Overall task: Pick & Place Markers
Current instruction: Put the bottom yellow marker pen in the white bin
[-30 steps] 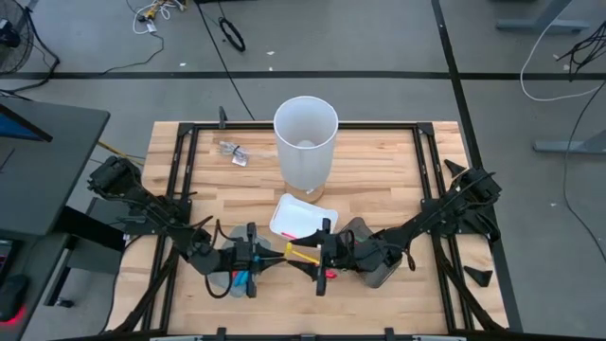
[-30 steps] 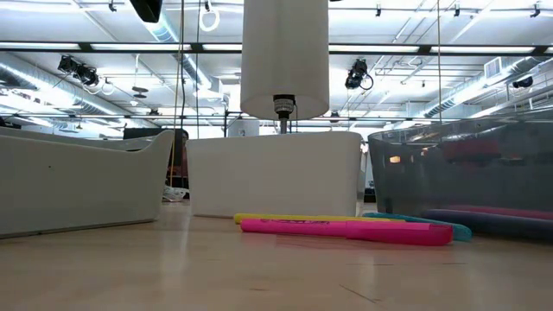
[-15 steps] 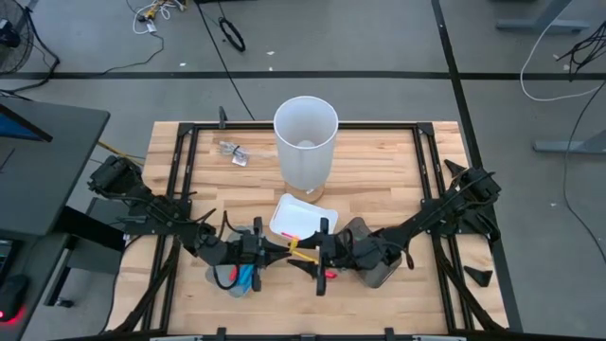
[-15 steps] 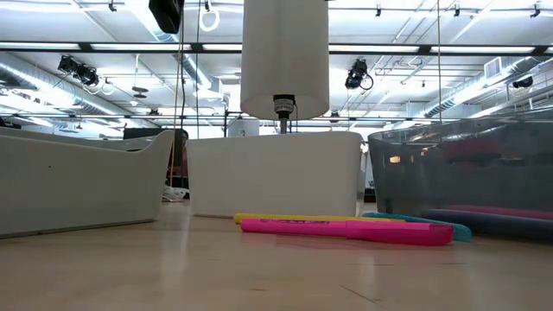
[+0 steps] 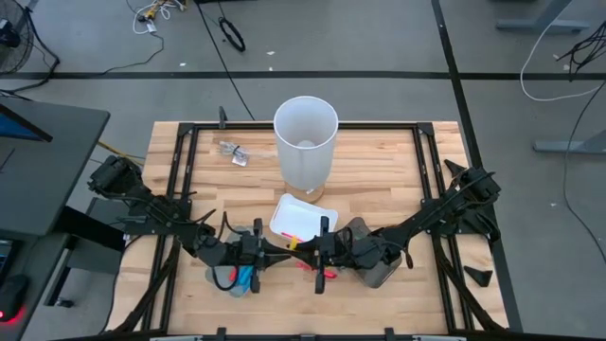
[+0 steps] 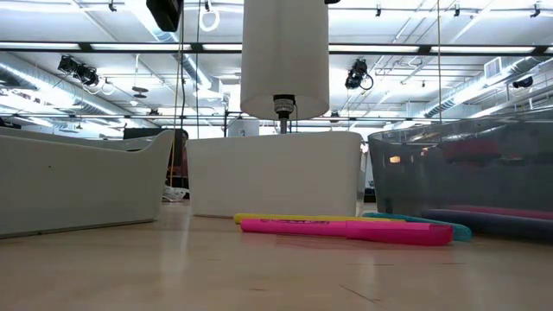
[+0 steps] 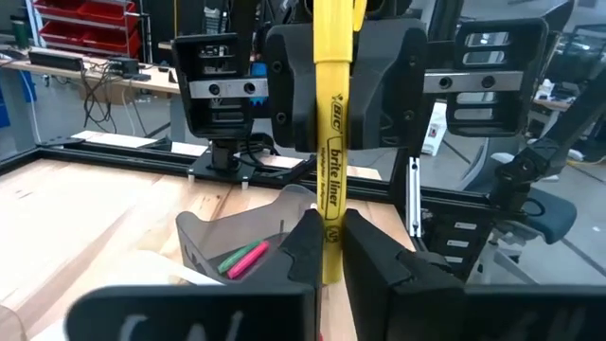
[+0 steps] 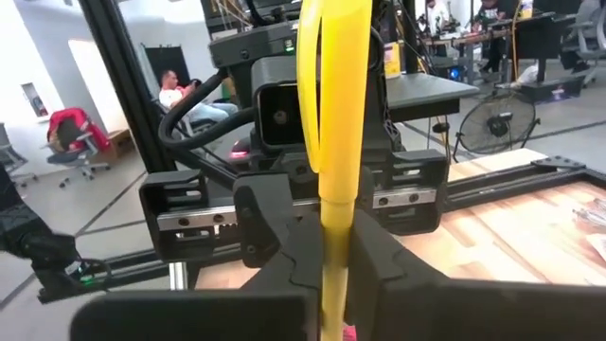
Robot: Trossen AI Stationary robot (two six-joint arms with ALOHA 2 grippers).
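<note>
We see both arms stretched well above the near part of the table, reaching toward each other from the two sides. The left gripper (image 5: 268, 251) and the right gripper (image 5: 310, 254) face each other at the middle, very near. In the left wrist view the left gripper (image 7: 327, 248) has its fingers pressed on a yellow marker (image 7: 330, 142). In the right wrist view the right gripper (image 8: 333, 254) is also closed on this same marker, so both hold it together.
</note>
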